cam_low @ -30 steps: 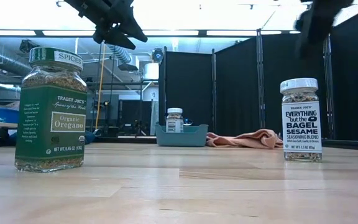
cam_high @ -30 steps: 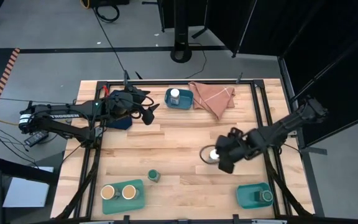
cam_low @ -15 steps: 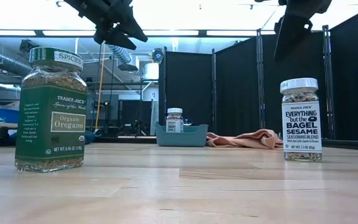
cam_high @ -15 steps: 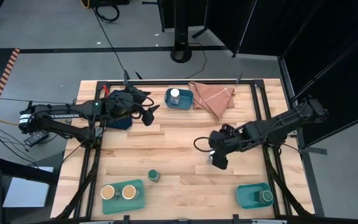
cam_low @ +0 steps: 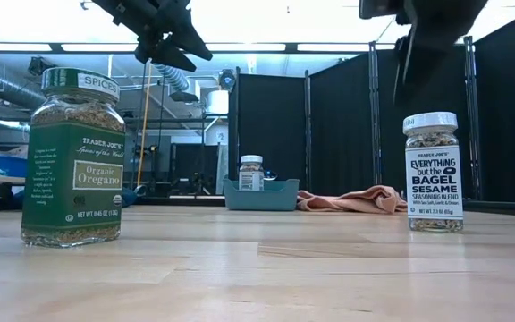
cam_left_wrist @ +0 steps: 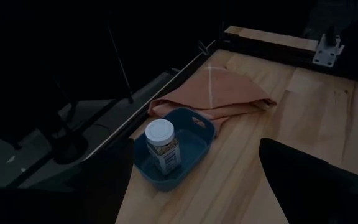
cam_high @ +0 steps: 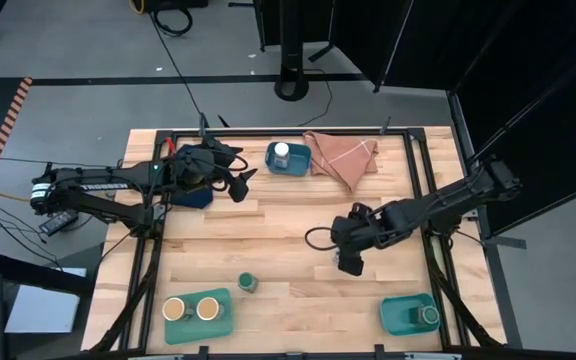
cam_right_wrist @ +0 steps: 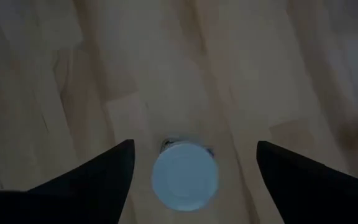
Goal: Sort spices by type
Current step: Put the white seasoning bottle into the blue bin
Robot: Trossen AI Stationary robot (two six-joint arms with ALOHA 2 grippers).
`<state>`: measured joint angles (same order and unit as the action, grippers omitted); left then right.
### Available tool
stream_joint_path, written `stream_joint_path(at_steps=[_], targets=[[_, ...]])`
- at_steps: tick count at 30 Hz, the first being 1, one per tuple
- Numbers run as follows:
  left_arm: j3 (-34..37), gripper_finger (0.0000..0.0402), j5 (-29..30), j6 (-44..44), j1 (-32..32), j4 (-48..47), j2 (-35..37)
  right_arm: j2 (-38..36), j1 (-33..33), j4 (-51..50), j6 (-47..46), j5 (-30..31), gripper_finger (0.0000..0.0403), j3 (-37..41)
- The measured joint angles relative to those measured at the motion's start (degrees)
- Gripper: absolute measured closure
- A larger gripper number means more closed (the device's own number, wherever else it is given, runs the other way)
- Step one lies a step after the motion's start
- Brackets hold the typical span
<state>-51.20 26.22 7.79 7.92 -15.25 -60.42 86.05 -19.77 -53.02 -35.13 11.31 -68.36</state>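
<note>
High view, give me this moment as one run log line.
right hand: open, above white-lid jar | left hand: open, waiting at table's far left | jar: not gripped

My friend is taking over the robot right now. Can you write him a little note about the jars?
Right gripper: open, above the loose white-lid jar mid-table, not gripping.
Left gripper: open, waiting near the far left.
Done: two tan-lid jars in the near-left tray; one green-lid jar in the near-right tray; one white-lid jar in the blue tray.
Left: the loose white-lid jar, and the green-lid jar on the table.
</note>
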Motion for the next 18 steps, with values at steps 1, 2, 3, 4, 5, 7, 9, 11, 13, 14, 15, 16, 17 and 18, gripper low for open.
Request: stream_joint_path(at_steps=[1, 2, 3, 4, 5, 7, 9, 11, 13, 14, 15, 16, 17, 18], targets=[[0.0, 0.0051, 0.0, 0.0, 0.0, 0.0, 0.0, 0.6, 0.0, 0.1, 0.3, -0.8, 0.0061, 0.0], [0.0, 0.0051, 0.0, 0.0, 0.0, 0.0, 0.0, 1.2, 0.0, 0.0, 0.6, -1.0, 0.0061, 0.0], [0.0, 0.0051, 0.0, 0.0, 0.0, 0.0, 0.0, 1.8, 0.0, -0.1, 0.8, -1.4, 0.0061, 0.0], [0.0, 0.0051, 0.0, 0.0, 0.0, 0.0, 0.0, 2.2, 0.0, -0.6, 0.9, -1.8, 0.0061, 0.0], [0.0, 0.0051, 0.0, 0.0, 0.0, 0.0, 0.0, 2.6, 0.0, -1.4, 0.9, -2.1, 0.0061, 0.0], [0.0, 0.0051, 0.0, 0.0, 0.0, 0.0, 0.0, 3.0, 0.0, -2.1, 0.9, -2.3, 0.0061, 0.0], [0.0, 0.0051, -0.1, 0.0, 0.0, 0.0, 0.0, 3.0, 0.0, -2.5, 0.9, -2.3, 0.0061, 0.0], [0.0, 0.0051, -0.1, 0.0, 0.0, 0.0, 0.0, 3.0, 0.0, -2.1, 0.8, -2.3, 0.0061, 0.0], [0.0, 0.0051, -0.1, 0.0, 0.0, 0.1, 0.0, 3.0, 0.0, -2.8, 0.7, -2.3, 0.0061, 0.0], [0.0, 0.0051, -0.1, 0.0, 0.0, 0.1, 0.0, 3.0, 0.0, -2.9, 0.8, -2.3, 0.0061, 0.0], [0.0, 0.0051, -0.1, 0.0, 0.0, 0.1, 0.0, 2.9, 0.0, -2.2, 0.8, -2.3, 0.0061, 0.3], [0.0, 0.0051, -0.2, 0.0, 0.0, 0.1, 0.0, 2.9, 0.0, -1.7, 0.7, -2.4, 0.0061, 0.7], [0.0, 0.0051, -0.2, 0.0, 0.0, 0.1, 0.0, 3.0, 0.0, -1.8, 0.5, -2.4, 0.0061, 1.1], [0.0, 0.0051, -0.2, 0.0, 0.0, 0.1, 0.0, 3.0, 0.0, -2.1, 0.4, -2.5, 0.0061, 1.4]])
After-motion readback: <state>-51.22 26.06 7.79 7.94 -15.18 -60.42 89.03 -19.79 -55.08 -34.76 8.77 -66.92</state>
